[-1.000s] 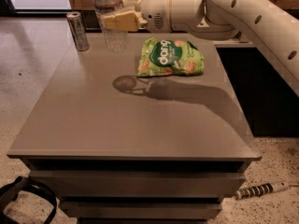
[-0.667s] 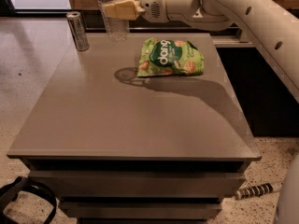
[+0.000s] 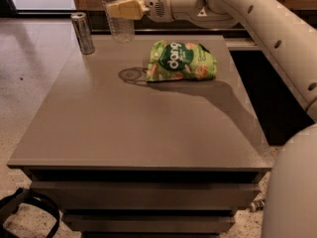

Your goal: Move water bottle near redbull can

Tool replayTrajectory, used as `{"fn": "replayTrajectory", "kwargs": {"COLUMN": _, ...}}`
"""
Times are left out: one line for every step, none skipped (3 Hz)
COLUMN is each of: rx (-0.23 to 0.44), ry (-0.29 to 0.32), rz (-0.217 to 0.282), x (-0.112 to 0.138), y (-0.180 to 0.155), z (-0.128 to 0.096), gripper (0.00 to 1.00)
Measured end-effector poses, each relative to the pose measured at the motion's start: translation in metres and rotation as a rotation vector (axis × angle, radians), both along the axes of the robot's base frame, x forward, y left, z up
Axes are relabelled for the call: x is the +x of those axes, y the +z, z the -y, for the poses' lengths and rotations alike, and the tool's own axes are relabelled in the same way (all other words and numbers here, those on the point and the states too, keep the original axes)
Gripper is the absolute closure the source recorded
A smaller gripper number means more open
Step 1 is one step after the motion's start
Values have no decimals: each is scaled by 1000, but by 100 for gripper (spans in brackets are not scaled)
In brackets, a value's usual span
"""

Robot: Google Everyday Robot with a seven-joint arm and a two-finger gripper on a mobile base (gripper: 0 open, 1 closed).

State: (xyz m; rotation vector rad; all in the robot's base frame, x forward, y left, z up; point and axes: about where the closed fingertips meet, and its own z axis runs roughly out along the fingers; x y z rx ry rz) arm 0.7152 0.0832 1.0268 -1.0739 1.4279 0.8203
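Note:
The water bottle (image 3: 120, 28) is a clear ribbed plastic bottle held upright in the air at the top of the camera view, its top cut off by the frame edge. My gripper (image 3: 124, 8) is shut on its upper body, with the cream fingers (image 3: 127, 8) across it. The redbull can (image 3: 82, 32), slim and silvery, stands upright at the table's far left corner, a short way left of the bottle. The bottle's round shadow lies on the table below, beside the snack bag.
A green snack bag (image 3: 182, 61) lies on the grey table (image 3: 138, 133) right of the bottle's shadow. My white arm (image 3: 257, 19) reaches in from the right. A black strap (image 3: 25, 212) lies on the floor at the lower left.
The gripper has carried the bottle farther back and a little to the left, toward the can. The shadow on the table has shifted with it.

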Motion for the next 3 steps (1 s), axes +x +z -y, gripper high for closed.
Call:
{"fn": "replayTrajectory", "kwargs": {"rx": -17, "ry": -29, "rz": -55, "x": 36, "y": -22, "z": -6, "gripper": 100}}
{"fn": "replayTrajectory", "kwargs": {"rx": -9, "ry": -58, "rz": -96, "x": 62, "y": -44, "z": -8, "gripper": 100}}
{"fn": "replayTrajectory", "kwargs": {"rx": 2, "ry": -76, "rz": -100, "x": 73, "y": -60, "z": -20, "gripper": 100}}
